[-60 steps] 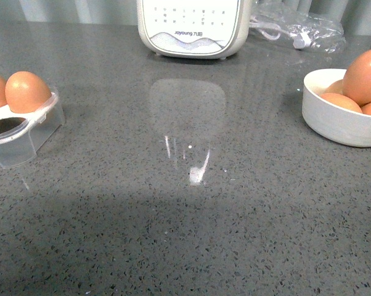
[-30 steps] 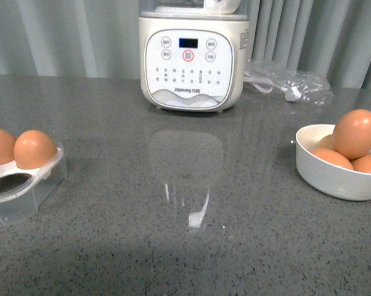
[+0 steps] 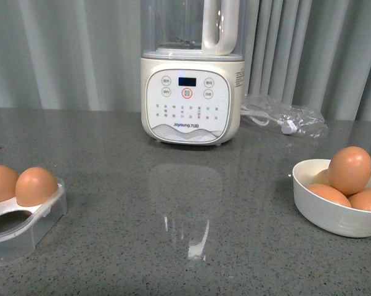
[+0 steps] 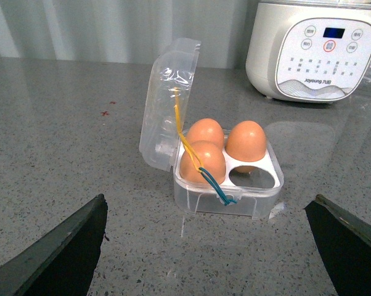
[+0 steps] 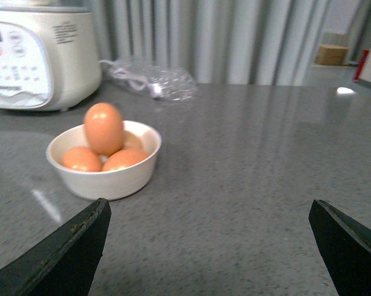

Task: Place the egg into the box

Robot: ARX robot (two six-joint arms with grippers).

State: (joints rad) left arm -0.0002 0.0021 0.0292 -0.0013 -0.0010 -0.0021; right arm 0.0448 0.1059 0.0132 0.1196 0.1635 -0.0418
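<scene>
The clear plastic egg box stands on the grey counter with its lid hinged up. It holds three brown eggs and one empty cup. In the front view the box is at the far left with two eggs showing. A white bowl at the right holds several brown eggs, one egg on top; it also shows in the right wrist view. My left gripper is open, short of the box. My right gripper is open, beside the bowl. Neither arm shows in the front view.
A white soy-milk maker stands at the back middle of the counter. A clear plastic bag with a cord lies to its right. A curtain hangs behind the counter. A yellow and blue wire runs over the box.
The front view has tilted upward: the counter scene has slid down the picture and the appliance and curtain now show more. Box, bowl and eggs keep their places.
</scene>
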